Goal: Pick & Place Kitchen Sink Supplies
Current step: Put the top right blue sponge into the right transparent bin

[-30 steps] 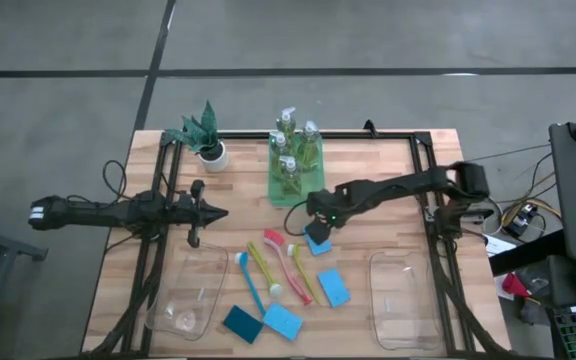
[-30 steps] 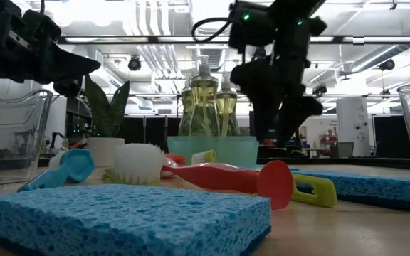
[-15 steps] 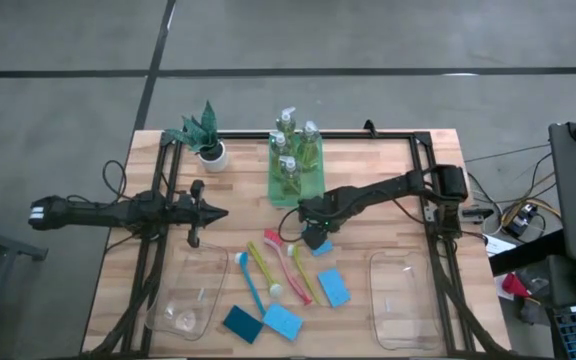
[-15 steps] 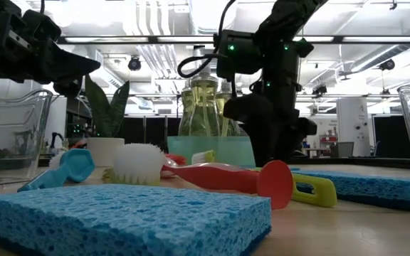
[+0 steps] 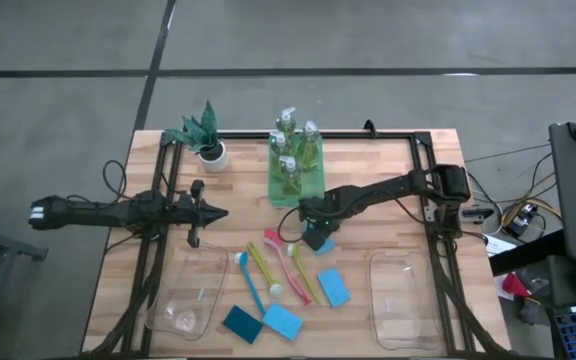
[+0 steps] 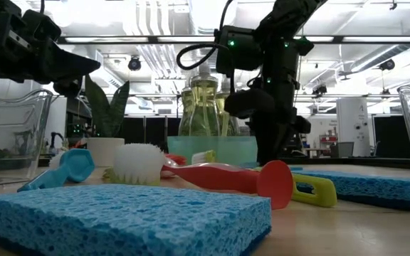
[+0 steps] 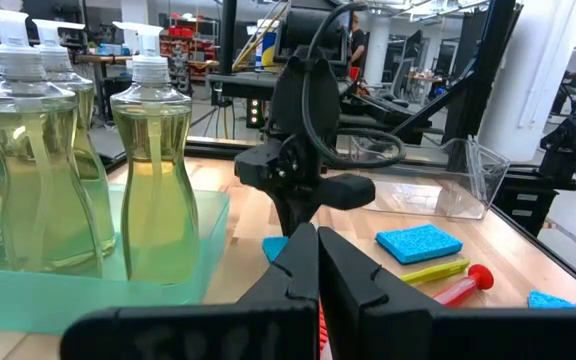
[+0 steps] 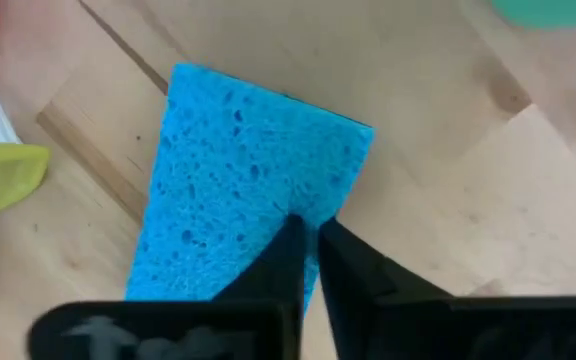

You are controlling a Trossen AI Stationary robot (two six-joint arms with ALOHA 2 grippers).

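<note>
A blue sponge (image 8: 238, 190) lies flat on the wooden table (image 5: 388, 190), just in front of the green tray (image 5: 280, 195) that holds soap bottles (image 5: 290, 165). My right gripper (image 5: 313, 232) points down at it, shut on the sponge's edge. Blue (image 5: 250, 280), yellow (image 5: 261, 262) and red (image 5: 295, 265) brushes lie to its near left. More sponges (image 5: 333, 287) (image 5: 283, 321) (image 5: 240, 322) lie nearer the front. At the left of the table my left gripper (image 5: 220, 212) hovers level and shut, holding nothing. My right gripper pinches the blue sponge at one long edge (image 8: 340, 190), about halfway along it, between its two fingertips (image 8: 290, 232). The fingers come from above, pointing almost straight down. The sponge lies flat on the table.
Two clear bins stand near the front, one left (image 5: 193, 290) and one right (image 5: 403, 298). A spiky plant in a white pot (image 5: 206, 140) stands at the far left. Black rails (image 5: 438, 250) run along both sides of the table.
My right gripper has sunk onto the blue sponge, moved a little toward the table's left, rolled slightly, and shut from wide open. The sponge stays flat where it lay.
</note>
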